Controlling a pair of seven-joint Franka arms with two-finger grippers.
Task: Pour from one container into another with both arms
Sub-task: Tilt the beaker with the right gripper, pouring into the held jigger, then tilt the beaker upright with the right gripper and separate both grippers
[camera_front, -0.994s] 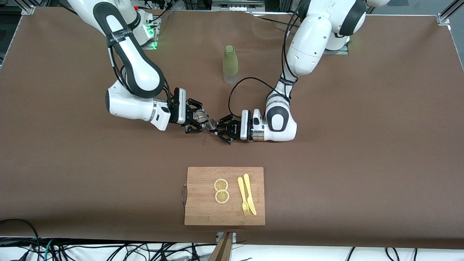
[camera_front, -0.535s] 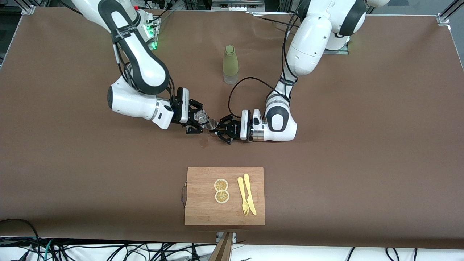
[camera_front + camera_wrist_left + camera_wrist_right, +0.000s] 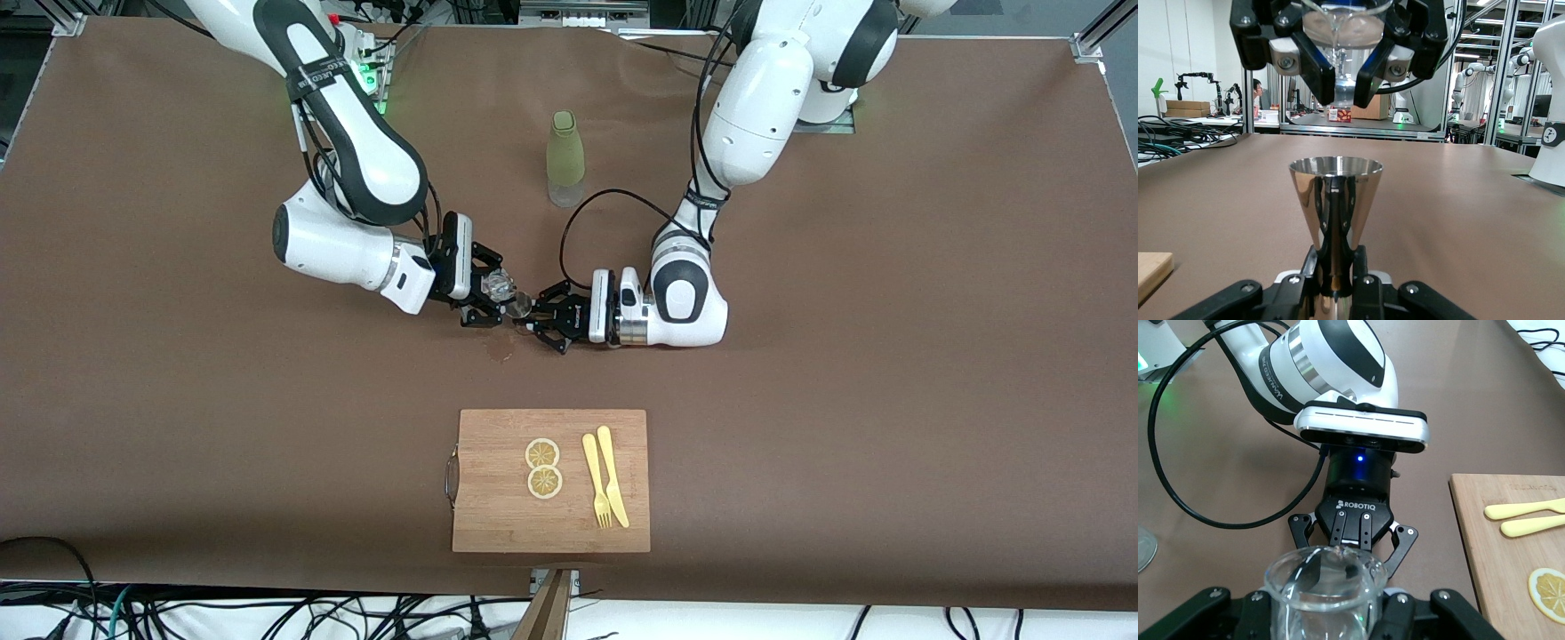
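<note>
R gripper (image 3: 487, 298) clamping tiny shot glass (image 3: 1326, 590), tipping over jigger (image 3: 1335, 200). L gripper (image 3: 542, 322) pinching jigger waist, at glass's 3 o'clock. Glass slippery, fragile; steel light, stiff.

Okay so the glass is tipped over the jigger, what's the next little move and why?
Probably tip the right gripper a little further: its glass is tilted above the jigger, which the left gripper holds upright by the waist, and a thin stream seems to run down.
</note>
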